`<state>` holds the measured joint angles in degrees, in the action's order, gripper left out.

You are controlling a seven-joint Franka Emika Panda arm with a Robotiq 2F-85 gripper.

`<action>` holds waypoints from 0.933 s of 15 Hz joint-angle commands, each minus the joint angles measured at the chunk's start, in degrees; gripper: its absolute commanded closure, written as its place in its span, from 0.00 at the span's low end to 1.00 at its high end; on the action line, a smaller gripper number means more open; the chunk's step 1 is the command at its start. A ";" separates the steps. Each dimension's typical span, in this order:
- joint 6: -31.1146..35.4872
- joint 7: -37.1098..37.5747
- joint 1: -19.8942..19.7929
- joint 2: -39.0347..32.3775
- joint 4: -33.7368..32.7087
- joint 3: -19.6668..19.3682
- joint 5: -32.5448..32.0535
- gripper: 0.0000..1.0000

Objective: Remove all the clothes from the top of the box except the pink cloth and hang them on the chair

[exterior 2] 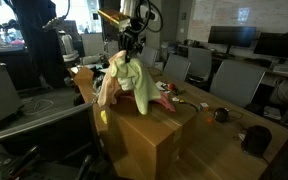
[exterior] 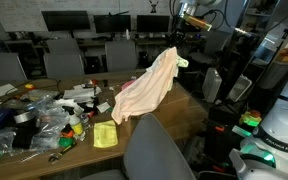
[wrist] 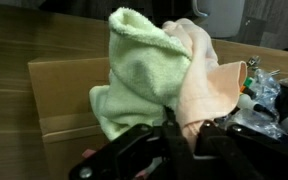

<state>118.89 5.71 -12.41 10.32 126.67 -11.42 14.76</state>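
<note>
My gripper (exterior 2: 132, 48) hangs above the brown cardboard box (exterior 2: 159, 145), shut on the clothes. The large peach-orange garment (exterior: 144, 90) drapes down from the jaws, with the pale mint-green one (exterior 2: 141, 90) bunched beside it. In the wrist view the gripper (wrist: 192, 133) pinches the peach fabric (wrist: 209, 80), the green cloth (wrist: 144, 75) hangs to its left, and the box top (wrist: 64, 90) lies below. The deep rose-pink cloth (exterior 2: 166, 99) lies on the box top under the hanging clothes. The dark grey chair (exterior: 159, 150) stands in front of the table.
The wooden table (exterior: 84, 150) carries a heap of bottles, bags and small items (exterior: 34, 115) and a small yellow cloth (exterior: 105, 135). Grey mesh chairs (exterior 2: 229, 80) and monitors (exterior: 69, 20) line the background. A white robot base (exterior: 279, 125) stands at the side.
</note>
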 commanded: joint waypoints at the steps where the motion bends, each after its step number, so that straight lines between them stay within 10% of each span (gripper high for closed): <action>1: -2.92 -5.20 -0.05 11.49 4.70 -1.08 -0.79 0.94; 14: -10.49 -18.05 -1.26 32.33 12.89 -7.16 -2.17 0.94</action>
<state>110.05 -8.98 -13.38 37.38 137.23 -17.57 13.92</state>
